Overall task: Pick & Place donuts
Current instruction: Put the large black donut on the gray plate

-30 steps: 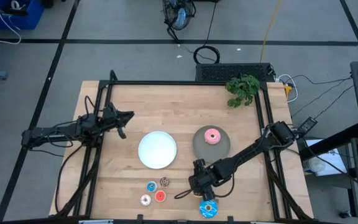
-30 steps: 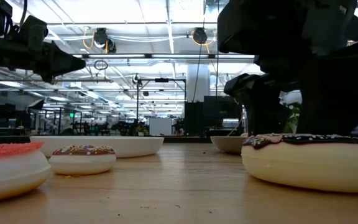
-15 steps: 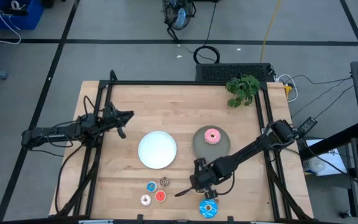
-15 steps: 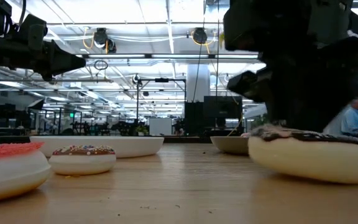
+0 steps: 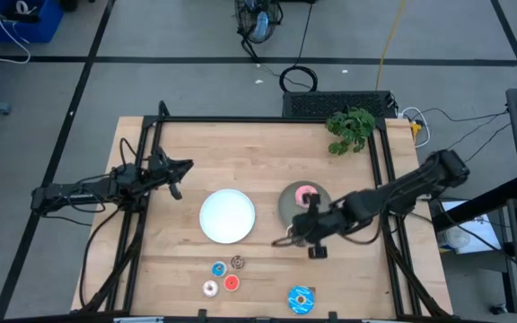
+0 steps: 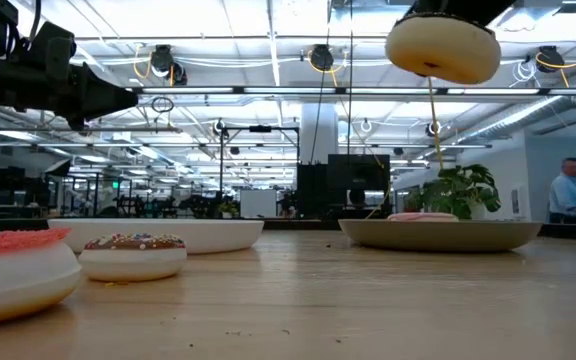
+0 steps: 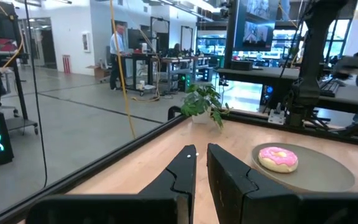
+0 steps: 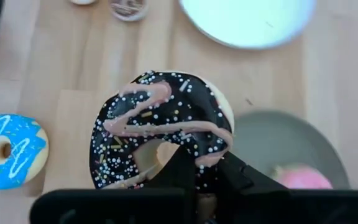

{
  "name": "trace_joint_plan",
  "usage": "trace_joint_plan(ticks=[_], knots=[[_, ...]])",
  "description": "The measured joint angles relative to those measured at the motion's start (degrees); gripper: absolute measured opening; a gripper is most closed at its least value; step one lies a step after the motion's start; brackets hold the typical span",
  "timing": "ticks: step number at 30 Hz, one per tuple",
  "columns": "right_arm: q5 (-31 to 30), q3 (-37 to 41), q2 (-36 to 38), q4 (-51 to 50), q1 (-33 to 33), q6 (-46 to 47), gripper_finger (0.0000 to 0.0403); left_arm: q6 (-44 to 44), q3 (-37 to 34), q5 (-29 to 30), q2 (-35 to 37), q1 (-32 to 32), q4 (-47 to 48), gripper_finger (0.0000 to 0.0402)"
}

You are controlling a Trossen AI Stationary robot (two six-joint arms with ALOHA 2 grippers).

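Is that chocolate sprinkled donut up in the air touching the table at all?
Apart. In the low view the brown sprinkled donut hangs high above the table, clear air beneath it, held by the right gripper.

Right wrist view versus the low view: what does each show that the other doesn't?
Only the right wrist view shows the right gripper shut on the brown sprinkled donut, its icing side, the blue sprinkled donut on the table, and the pink donut from above. Only the low view shows the left gripper raised. Both show the lifted donut, the grey plate and the white plate.
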State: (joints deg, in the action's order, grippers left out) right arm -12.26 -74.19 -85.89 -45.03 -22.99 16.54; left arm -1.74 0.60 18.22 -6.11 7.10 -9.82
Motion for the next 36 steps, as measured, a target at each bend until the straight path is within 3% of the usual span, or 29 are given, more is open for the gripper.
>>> trace_joint_plan(ticks=[4,9,15,21,27,32,36], knots=[[-1.6,0.0,1.5,-3.7,2.8,0.6,0.0016,0.0,0.0,0.0,0.0,0.0,0.1,0.0047],[-0.9,0.0,-1.7,-0.6,7.7,-2.8,0.0010,0.0,0.0,0.0,0.0,0.0,0.1,0.0047],[10.9,2.3,-7.3,2.7,14.8,-9.3,0.0012,0.0,0.0,0.0,0.0,0.0,0.3,0.0047],[11.5,9.3,-8.3,8.2,20.2,-9.7,0.0012,0.2,0.0,0.0,0.0,0.0,0.8,0.0047],[19.6,15.4,-8.3,16.9,21.9,-9.7,0.0012,0.5,0.0,0.0,0.0,0.0,0.3,0.0047],[19.5,18.3,-8.3,18.2,22.0,-8.3,0.0012,0.5,0.0,0.0,0.0,0.0,0.2,0.0047],[15.8,19.8,-8.3,18.9,21.8,-7.0,0.0013,0.4,0.0,0.0,0.0,0.0,0.2,0.0047]])
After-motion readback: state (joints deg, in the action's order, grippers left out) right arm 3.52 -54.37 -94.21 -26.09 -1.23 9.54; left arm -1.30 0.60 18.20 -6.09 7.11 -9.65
